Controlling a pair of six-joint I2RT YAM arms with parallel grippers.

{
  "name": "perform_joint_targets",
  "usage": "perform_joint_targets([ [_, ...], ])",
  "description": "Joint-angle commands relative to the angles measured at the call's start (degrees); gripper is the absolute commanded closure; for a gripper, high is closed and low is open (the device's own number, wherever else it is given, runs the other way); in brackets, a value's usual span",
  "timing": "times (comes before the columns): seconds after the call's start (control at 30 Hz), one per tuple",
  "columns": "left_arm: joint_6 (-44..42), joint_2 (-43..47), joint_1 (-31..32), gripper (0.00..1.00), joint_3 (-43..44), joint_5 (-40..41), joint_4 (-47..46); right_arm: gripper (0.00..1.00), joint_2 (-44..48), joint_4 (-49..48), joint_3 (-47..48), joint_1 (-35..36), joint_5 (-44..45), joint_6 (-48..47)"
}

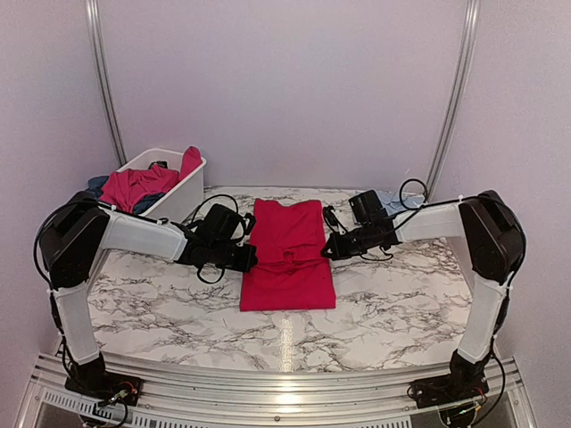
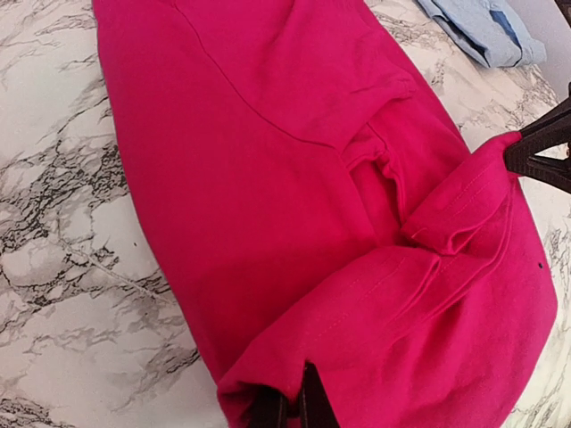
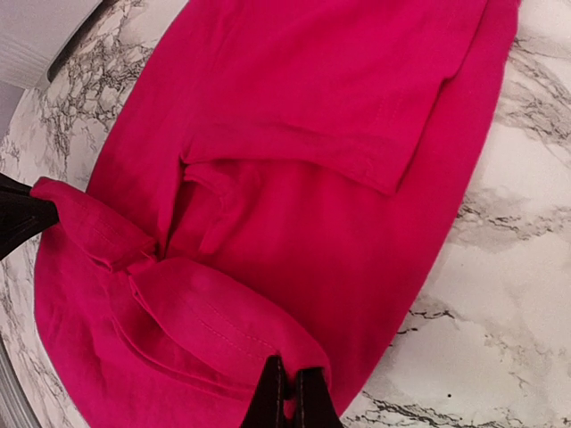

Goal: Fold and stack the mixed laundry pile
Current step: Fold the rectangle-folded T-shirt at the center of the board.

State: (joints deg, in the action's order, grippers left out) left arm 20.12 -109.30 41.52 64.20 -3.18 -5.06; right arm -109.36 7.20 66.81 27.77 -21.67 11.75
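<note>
A bright red garment (image 1: 287, 254) lies flat at the middle of the marble table, its top part folded over. My left gripper (image 1: 251, 258) is shut on its left edge; in the left wrist view (image 2: 290, 412) the jaws pinch a fold of the red cloth (image 2: 294, 205). My right gripper (image 1: 329, 247) is shut on its right edge; in the right wrist view (image 3: 290, 406) the jaws pinch a fold of the red cloth (image 3: 312, 134). More red and dark blue garments (image 1: 134, 185) fill the basket. A light blue garment (image 1: 391, 201) lies at the back right, also in the left wrist view (image 2: 486, 31).
A white plastic basket (image 1: 183, 192) stands at the back left of the table. Black cables (image 1: 406, 192) on my right arm loop near the light blue garment. The marble table (image 1: 401, 303) ends at a metal rail along the near edge.
</note>
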Motion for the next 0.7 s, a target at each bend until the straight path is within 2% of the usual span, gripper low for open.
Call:
perform_joint_targets([
  [0.0, -0.8, -1.9, -0.7, 1.00, 2.9, -0.5, -2.5, 1.00, -1.1, -2.0, 3.4, -0.7, -0.1, -0.9],
  [0.1, -0.5, -3.2, -1.4, 1.00, 3.8, -1.3, -2.5, 1.00, -2.5, -1.5, 4.2, -0.8, 0.4, -1.1],
  [0.17, -0.1, -4.2, -1.9, 0.88, 4.2, -2.0, -2.7, 0.99, -3.3, -1.5, 4.3, -1.0, 0.8, -1.2],
  [0.3, 1.7, -2.2, -3.6, 0.64, 2.8, -3.4, -3.7, 0.68, -2.8, 0.0, 5.2, -2.6, -0.5, -0.4],
  [0.37, 1.9, 1.0, -3.7, 0.53, 1.2, -2.3, -4.4, 0.57, -1.0, 1.5, 5.3, -2.9, -0.8, -0.4],
  [0.4, 1.8, 2.6, -3.7, 0.49, 0.3, -2.3, -4.3, 0.56, 0.2, 2.1, 5.2, -3.0, -1.4, -0.4],
  [0.5, 2.4, 6.8, -3.7, 0.44, -2.0, -1.6, -4.0, 0.50, 3.5, 3.9, 4.0, -3.0, -2.8, 0.1],
  [0.57, 3.1, 9.3, -3.7, 0.42, -4.2, -1.1, -4.3, 0.41, 6.4, 3.8, 2.0, -2.9, -3.7, 0.6],
  [0.67, 3.6, 10.7, -3.2, 0.42, -6.2, -4.1, -5.7, 0.43, 9.6, 2.0, -1.7, -2.8, -5.6, 1.4],
])
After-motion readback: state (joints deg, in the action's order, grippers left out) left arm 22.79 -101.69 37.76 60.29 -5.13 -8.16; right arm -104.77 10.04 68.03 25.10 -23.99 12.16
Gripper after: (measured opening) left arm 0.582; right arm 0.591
